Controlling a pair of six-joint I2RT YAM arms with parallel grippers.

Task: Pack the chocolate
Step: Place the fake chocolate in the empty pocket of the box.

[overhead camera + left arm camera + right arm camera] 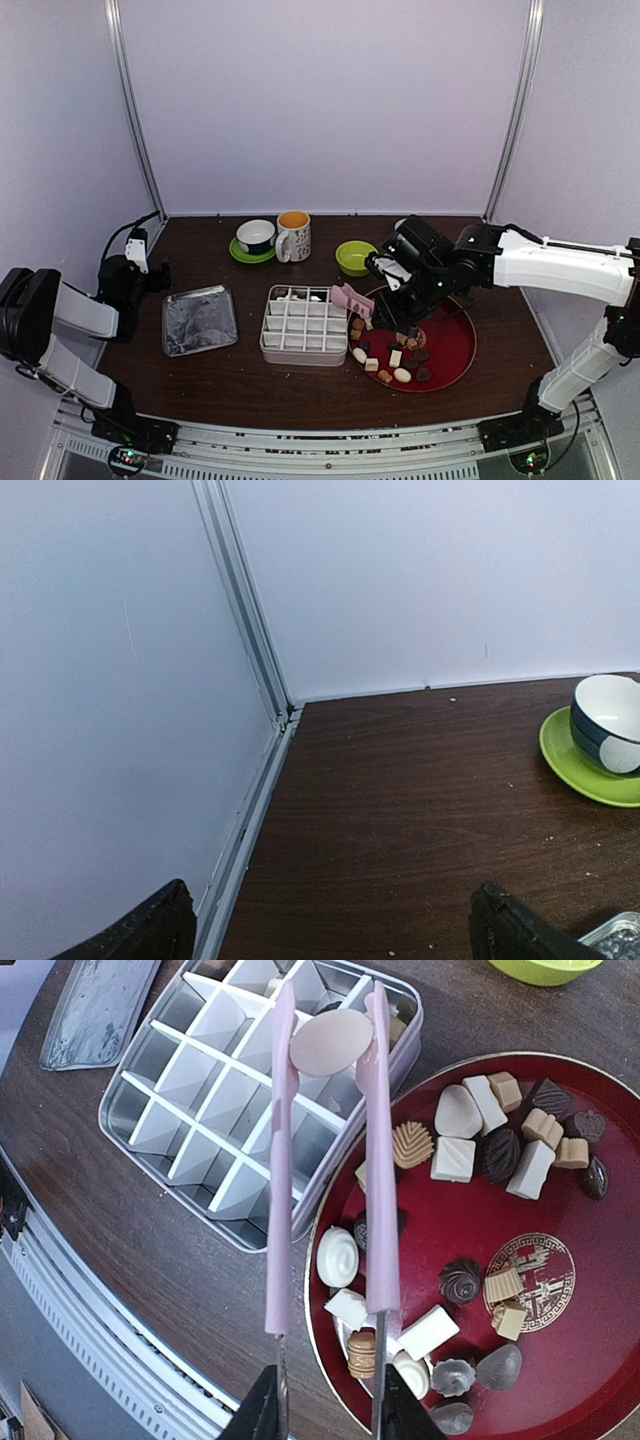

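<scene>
Your right gripper (pixel 325 1410) is clamping pink tongs (pixel 377 1160) pinching a cream chocolate (pixel 331 1043) over the tin (pixel 232 1242), top centre; your left gripper (pixel 330 935) is gaping.

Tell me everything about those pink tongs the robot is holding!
The pink tongs are two long, thin, pale pink arms that look like plastic. The right gripper squeezes them near their back end, so the arms run almost side by side. Their tips pinch one smooth, pale oval chocolate between them, above the divided tin, right beside the red tray.
</scene>
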